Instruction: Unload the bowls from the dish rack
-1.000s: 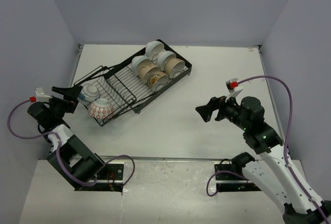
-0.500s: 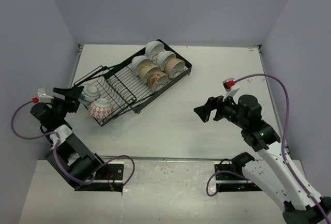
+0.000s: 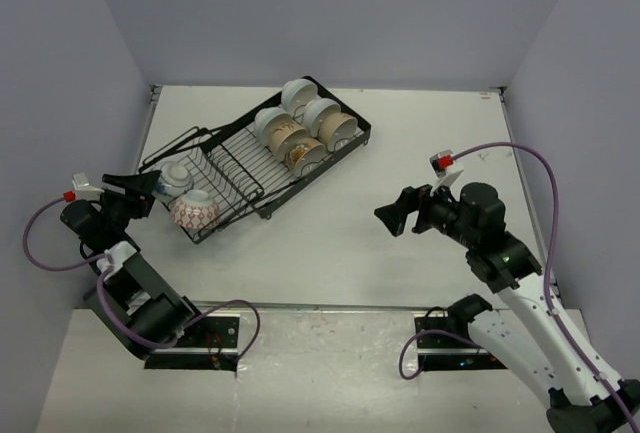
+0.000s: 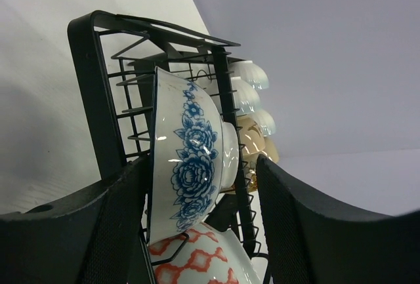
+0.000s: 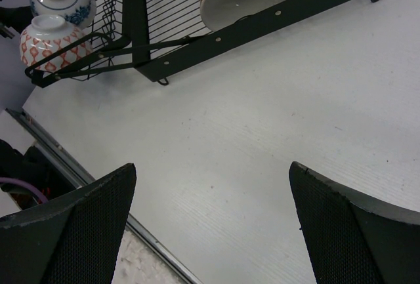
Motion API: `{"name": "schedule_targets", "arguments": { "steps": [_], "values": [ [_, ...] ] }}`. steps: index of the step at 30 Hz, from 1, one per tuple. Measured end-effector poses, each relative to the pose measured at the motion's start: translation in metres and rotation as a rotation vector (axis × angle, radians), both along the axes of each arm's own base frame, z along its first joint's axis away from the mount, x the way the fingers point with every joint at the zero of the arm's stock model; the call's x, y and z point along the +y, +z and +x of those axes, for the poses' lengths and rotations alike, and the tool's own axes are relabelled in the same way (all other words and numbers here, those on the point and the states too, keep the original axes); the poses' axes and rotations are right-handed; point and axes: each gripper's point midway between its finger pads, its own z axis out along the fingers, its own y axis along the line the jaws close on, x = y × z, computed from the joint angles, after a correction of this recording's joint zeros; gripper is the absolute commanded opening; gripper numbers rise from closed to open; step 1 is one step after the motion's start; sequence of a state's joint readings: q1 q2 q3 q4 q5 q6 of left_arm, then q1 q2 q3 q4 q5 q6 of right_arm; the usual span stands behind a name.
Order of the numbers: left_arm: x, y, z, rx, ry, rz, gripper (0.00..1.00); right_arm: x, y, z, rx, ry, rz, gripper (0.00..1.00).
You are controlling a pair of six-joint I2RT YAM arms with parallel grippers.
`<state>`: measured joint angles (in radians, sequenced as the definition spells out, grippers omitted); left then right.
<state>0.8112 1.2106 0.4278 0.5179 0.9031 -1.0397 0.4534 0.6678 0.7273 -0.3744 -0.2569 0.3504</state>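
The black wire dish rack (image 3: 255,158) lies diagonally on the white table. A blue-flowered bowl (image 3: 175,176) and a red-patterned bowl (image 3: 195,211) rest upside down at its near left end. Several white and tan bowls (image 3: 300,123) fill its far right section. My left gripper (image 3: 150,185) reaches in from the left, open. In the left wrist view its jaws straddle the blue-flowered bowl (image 4: 190,159): the left finger is against the rim and rack wire, while the right finger (image 4: 289,205) stands apart from it. The right gripper (image 3: 390,216) hovers wide open over bare table, holding nothing.
The red-patterned bowl (image 4: 203,261) sits directly below the blue one, touching it. The rack's end frame (image 4: 88,81) is close beside my left finger. A metal strip (image 5: 98,189) marks the table's near edge. Grey walls close in on three sides.
My left gripper's jaws have narrowed around the blue-flowered bowl and the arm has settled slightly lower. The right arm shifted a little left, then held still.
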Motion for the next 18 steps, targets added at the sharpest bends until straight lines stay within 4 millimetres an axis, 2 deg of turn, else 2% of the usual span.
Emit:
{"name": "schedule_targets", "arguments": {
  "steps": [5,7,13,18],
  "values": [
    [0.0010,-0.0009,0.0012,-0.001,0.002,-0.010,0.66,0.0000,0.0001,0.0000,-0.001,0.000,0.000,0.99],
    [0.0013,-0.0012,0.0015,0.000,0.003,-0.013,0.62,-0.0001,0.0001,0.0000,-0.001,0.000,0.000,0.99],
    [0.0028,-0.0040,0.0017,0.009,0.014,-0.019,0.58,-0.0001,0.0002,0.0001,-0.001,-0.001,0.000,0.99],
    [0.0043,-0.0069,0.0017,0.019,0.025,-0.024,0.48,-0.0001,0.0003,0.0002,-0.002,-0.001,0.000,0.99]
  ]
}}
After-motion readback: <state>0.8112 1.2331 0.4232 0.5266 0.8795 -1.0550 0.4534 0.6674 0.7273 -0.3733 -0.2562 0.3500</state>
